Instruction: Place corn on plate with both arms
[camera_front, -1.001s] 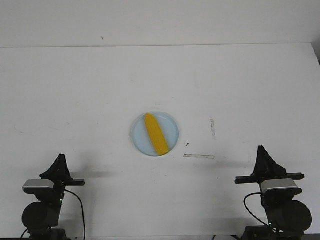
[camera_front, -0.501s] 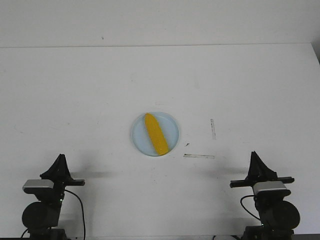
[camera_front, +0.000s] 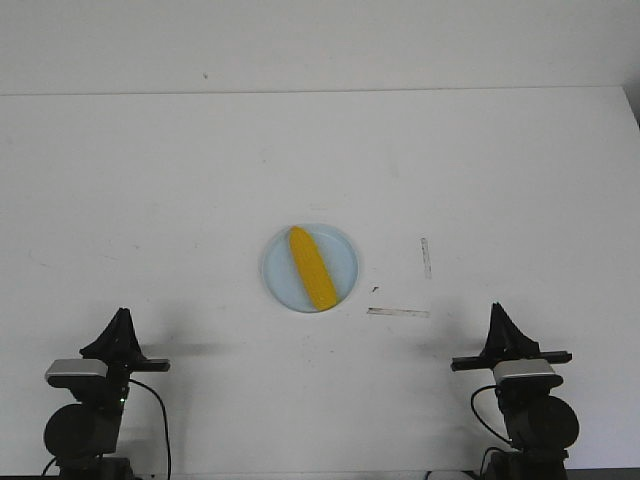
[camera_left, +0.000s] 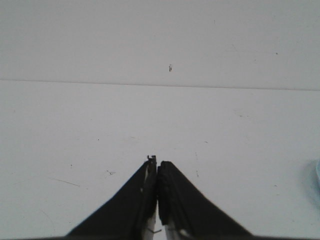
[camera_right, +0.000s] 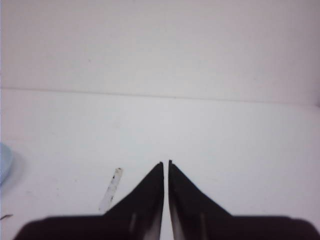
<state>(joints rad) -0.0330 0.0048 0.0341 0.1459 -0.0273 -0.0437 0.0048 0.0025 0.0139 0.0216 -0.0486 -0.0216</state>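
Note:
The yellow corn (camera_front: 309, 267) lies slantwise on the pale blue plate (camera_front: 343, 256) in the middle of the white table. My left gripper (camera_front: 122, 314) rests near the table's front left corner, shut and holding nothing; its two black fingers (camera_left: 172, 192) press together in the left wrist view. My right gripper (camera_front: 498, 309) sits near the front right, shut and holding nothing, its tips (camera_right: 166, 162) almost touching. Both grippers are well away from the plate. A sliver of the plate's rim (camera_right: 4, 162) shows at the edge of the right wrist view.
Two strips of worn tape (camera_front: 397, 312) (camera_front: 426, 257) mark the table right of the plate; one strip (camera_right: 111, 189) shows beside the right fingers. The table's far edge (camera_front: 320, 92) meets a white wall.
The right arm has drawn back toward the front edge and shifted left, settling lower. The left arm, corn and plate have not moved.

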